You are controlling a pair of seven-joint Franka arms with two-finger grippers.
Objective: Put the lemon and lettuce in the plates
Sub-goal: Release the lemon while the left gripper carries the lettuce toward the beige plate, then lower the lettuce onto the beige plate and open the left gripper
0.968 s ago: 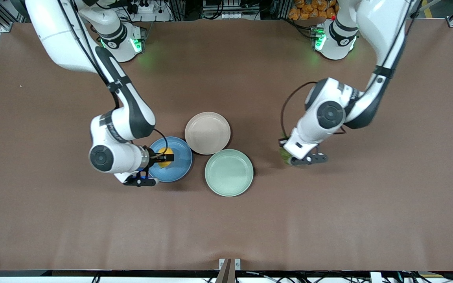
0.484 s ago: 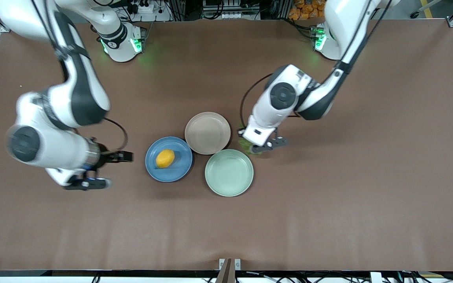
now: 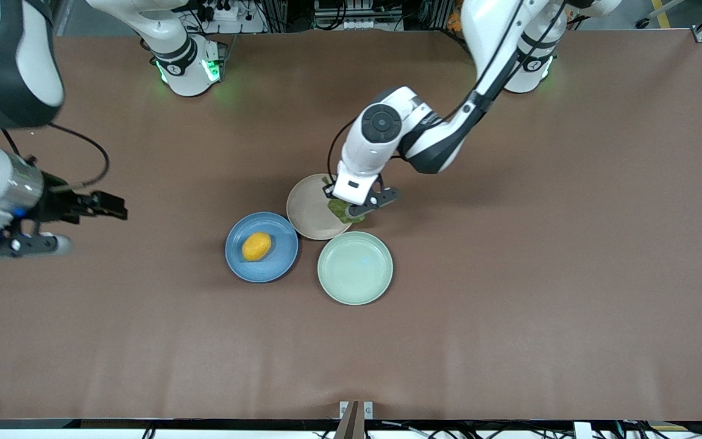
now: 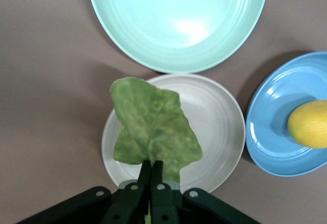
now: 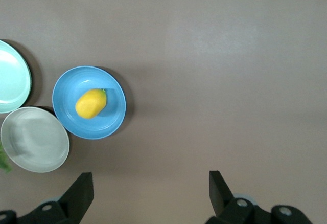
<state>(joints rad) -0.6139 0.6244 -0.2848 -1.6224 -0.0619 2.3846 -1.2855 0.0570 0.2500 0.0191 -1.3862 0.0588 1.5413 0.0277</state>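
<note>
The lemon (image 3: 256,246) lies in the blue plate (image 3: 278,263); both also show in the right wrist view, lemon (image 5: 91,103) in blue plate (image 5: 113,121). My left gripper (image 3: 351,210) is shut on the lettuce (image 3: 340,210), held over the edge of the beige-pink plate (image 3: 308,210). In the left wrist view the lettuce (image 4: 153,132) hangs from the shut gripper (image 4: 152,170) over that plate (image 4: 219,127). My right gripper (image 3: 107,207) is open and empty, up over bare table toward the right arm's end.
A pale mint-green plate (image 3: 355,268) sits beside the other two, nearest the front camera. Brown table (image 3: 509,305) lies all around.
My left gripper carried the lettuce from the table toward the left arm's end to over the beige-pink plate. My right gripper let go of the lemon in the blue plate and drew away.
</note>
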